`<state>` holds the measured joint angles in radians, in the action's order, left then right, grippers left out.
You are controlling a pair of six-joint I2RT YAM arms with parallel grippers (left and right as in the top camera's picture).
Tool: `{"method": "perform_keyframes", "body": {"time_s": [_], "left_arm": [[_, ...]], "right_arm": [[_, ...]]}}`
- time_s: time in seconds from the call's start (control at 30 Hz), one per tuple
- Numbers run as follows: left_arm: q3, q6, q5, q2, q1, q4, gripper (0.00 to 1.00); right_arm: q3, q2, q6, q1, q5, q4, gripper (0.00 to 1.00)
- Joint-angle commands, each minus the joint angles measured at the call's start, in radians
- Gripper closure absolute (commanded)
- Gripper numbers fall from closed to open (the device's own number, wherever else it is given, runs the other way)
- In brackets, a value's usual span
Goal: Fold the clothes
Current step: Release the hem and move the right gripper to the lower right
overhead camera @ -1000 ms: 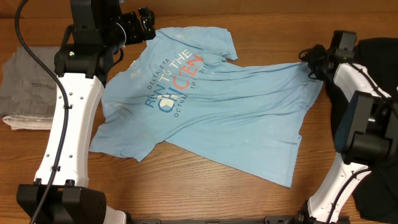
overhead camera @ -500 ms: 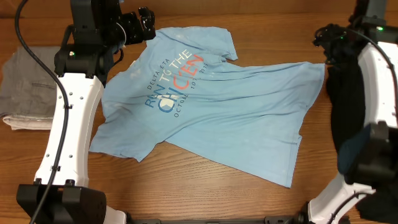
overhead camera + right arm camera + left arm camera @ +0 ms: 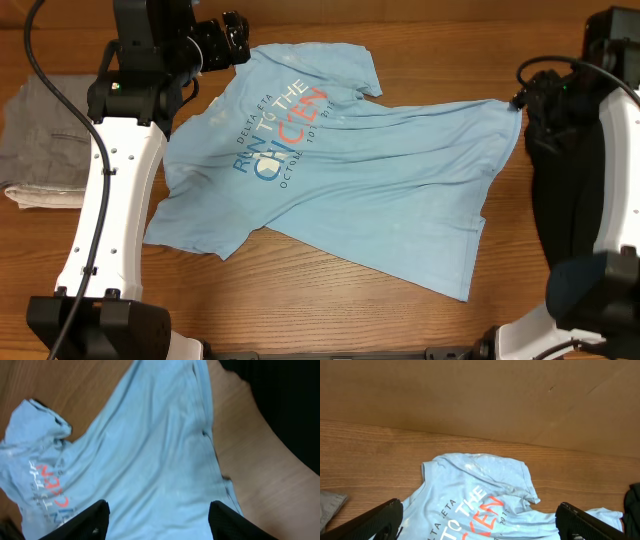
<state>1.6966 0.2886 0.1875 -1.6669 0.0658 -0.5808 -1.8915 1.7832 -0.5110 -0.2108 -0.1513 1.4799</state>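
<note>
The light blue T-shirt (image 3: 340, 190) lies spread face up in the middle of the wooden surface (image 3: 330, 310). Its long axis runs roughly left to right with a slight tilt, neck end toward the far left and hem toward the right. The lettering (image 3: 280, 130) climbs diagonally toward the far sleeve.

The left arm (image 3: 110, 200) rises from the near left edge and reaches away. Its wrist is bent so the left tool (image 3: 228, 40) points at the shirt's neck end, just beside the cloth. Its fingers (image 3: 380, 520) are spread as wide as they go, with nothing between them.

The right arm (image 3: 610, 160) arches up on the right side. The right tool (image 3: 528, 98) is over the far hem corner, jaws parted above the fabric and gripping nothing.

I count three garments. One is the blue shirt. One is a grey garment (image 3: 40, 140), folded at the left and well apart from the shirt. One is a black garment (image 3: 600, 90) under the right arm. There are two arms, each with one tool.
</note>
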Motion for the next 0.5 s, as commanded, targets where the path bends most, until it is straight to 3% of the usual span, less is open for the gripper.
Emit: {"method": "perform_keyframes", "body": {"time_s": [0.0, 0.23, 0.37, 0.47], "left_arm": [[-0.006, 0.010, 0.004, -0.005, 0.006, 0.001, 0.00], [-0.006, 0.010, 0.004, -0.005, 0.006, 0.001, 0.00], [-0.006, 0.010, 0.004, -0.005, 0.006, 0.001, 0.00], [-0.006, 0.010, 0.004, -0.005, 0.006, 0.001, 0.00]], "right_arm": [[-0.019, -0.101, 0.027, -0.002, 0.008, 0.048, 0.32], [-0.019, -0.218, 0.048, 0.009, 0.008, 0.206, 0.32], [0.048, -0.295, 0.058, 0.055, -0.007, 0.214, 0.39], [0.131, -0.344, 0.032, 0.098, -0.007, 0.213, 0.49]]}}
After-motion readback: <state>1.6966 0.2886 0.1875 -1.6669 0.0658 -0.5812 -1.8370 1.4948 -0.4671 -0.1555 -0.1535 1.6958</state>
